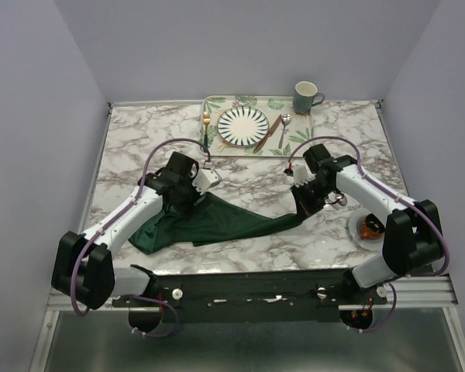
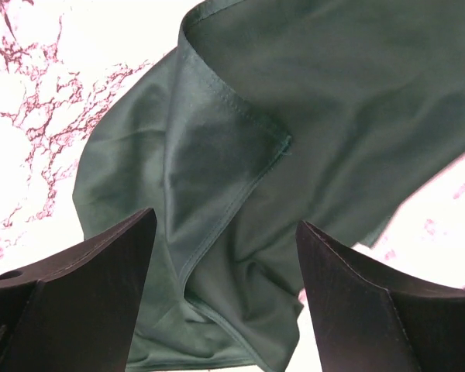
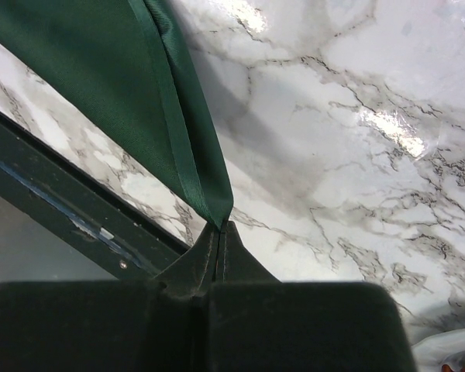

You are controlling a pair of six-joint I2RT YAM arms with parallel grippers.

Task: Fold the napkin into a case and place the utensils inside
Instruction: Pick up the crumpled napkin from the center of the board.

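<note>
Presently, your inventory of the worktop reads as follows.

Napkin: dark green cloth, unfolded and rumpled, lower centre of the overhead frame. Its bulk is bunched at the left, and one corner is drawn out to a point at the right.

Left jaws: open, poised over the bunched left part. In your left wrist view the two dark fingers stand wide apart at the bottom of the frame. The napkin lies between and beyond them, a hemmed corner folded over at centre. Nothing is pinched, and you cannot tell whether the fingertips touch the cloth.

Right jaws: closed on the napkin's drawn-out corner. In your right wrist view the hemmed tip enters the shut fingertips at lower centre, and the cloth runs off to the upper left.

Utensils: all on the leaf-patterned tray, upper centre, well apart from the napkin.
- Gold fork, left of the striped plate.
- Knife and spoon, right of the plate.

Mug: at the tray's upper right corner.
</note>
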